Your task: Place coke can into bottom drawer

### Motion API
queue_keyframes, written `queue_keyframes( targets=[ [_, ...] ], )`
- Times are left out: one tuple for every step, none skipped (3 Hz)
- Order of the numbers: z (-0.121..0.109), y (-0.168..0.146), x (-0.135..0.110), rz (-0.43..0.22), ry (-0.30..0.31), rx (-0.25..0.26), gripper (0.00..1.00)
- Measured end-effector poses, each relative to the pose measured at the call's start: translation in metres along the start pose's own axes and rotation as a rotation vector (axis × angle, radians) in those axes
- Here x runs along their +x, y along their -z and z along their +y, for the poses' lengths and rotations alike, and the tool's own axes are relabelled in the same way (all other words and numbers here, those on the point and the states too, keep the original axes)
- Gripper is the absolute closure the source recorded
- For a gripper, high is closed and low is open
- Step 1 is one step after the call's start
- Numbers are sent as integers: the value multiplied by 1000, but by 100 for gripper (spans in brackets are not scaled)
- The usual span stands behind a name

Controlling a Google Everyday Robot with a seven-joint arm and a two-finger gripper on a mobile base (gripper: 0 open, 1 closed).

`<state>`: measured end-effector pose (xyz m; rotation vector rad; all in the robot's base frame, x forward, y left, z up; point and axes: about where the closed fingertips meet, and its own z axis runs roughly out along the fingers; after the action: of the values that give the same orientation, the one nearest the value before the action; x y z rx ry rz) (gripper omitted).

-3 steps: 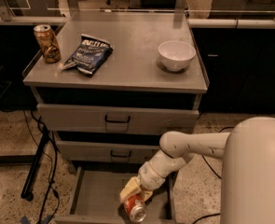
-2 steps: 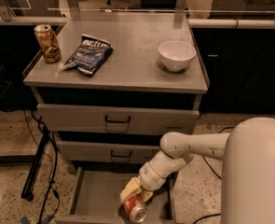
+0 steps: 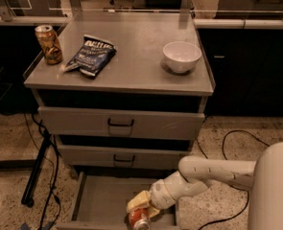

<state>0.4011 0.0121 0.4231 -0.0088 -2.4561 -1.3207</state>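
Note:
The coke can (image 3: 139,219), red-orange with a silver end, is low inside the open bottom drawer (image 3: 100,202), near its front right part. My gripper (image 3: 142,208) is at the end of the white arm that reaches down from the right, and its cream fingers are around the can. The can sits at or just above the drawer's grey floor; I cannot tell if it touches.
On the cabinet top stand a gold-brown can (image 3: 48,43) at the left, a dark blue chip bag (image 3: 90,55) and a white bowl (image 3: 182,57) at the right. The two upper drawers (image 3: 120,123) are shut. Black cables (image 3: 45,157) hang left of the cabinet.

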Motion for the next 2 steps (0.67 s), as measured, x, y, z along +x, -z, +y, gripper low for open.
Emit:
queue_keyframes(
  targets=[
    [-24, 10, -5, -158, -72, -62, 100],
    [-24, 10, -5, -158, -72, -62, 100]
  ],
)
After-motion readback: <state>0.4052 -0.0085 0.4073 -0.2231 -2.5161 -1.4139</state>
